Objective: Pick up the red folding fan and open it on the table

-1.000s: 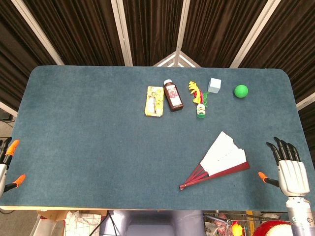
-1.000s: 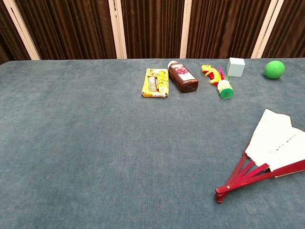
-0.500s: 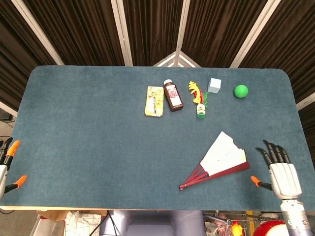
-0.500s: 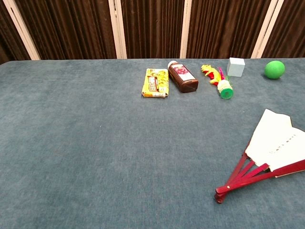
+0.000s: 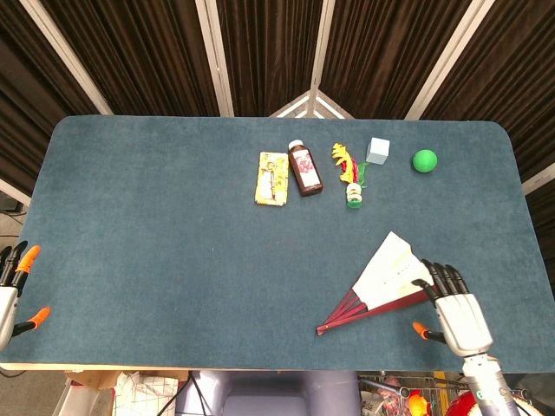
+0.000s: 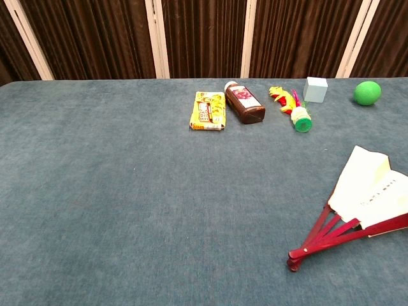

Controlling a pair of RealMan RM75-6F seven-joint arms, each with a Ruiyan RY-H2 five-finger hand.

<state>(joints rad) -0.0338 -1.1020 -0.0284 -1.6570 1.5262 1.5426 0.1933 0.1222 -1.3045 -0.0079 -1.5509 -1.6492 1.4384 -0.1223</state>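
Note:
The red folding fan (image 5: 388, 276) lies partly spread on the blue table (image 5: 173, 243), near the front right. Its white leaf points to the upper right and its red ribs meet at a pivot toward the lower left. The chest view shows the fan (image 6: 368, 194) at the right edge, with no hand in frame. My right hand (image 5: 458, 316) sits just right of the fan, fingers (image 5: 440, 278) stretched out over the leaf's right end, holding nothing. My left hand (image 5: 12, 290) hovers at the table's far left edge with its fingers apart and empty.
Along the back of the table stand a yellow packet (image 5: 272, 178), a brown bottle (image 5: 304, 169), a yellow-and-red feathered toy (image 5: 349, 172), a pale blue cube (image 5: 377, 150) and a green ball (image 5: 424, 160). Dark curtains hang behind.
My right hand has slid left from the table's right edge until its fingers reach the fan's right end. The fan has barely shifted and the left hand stays put.

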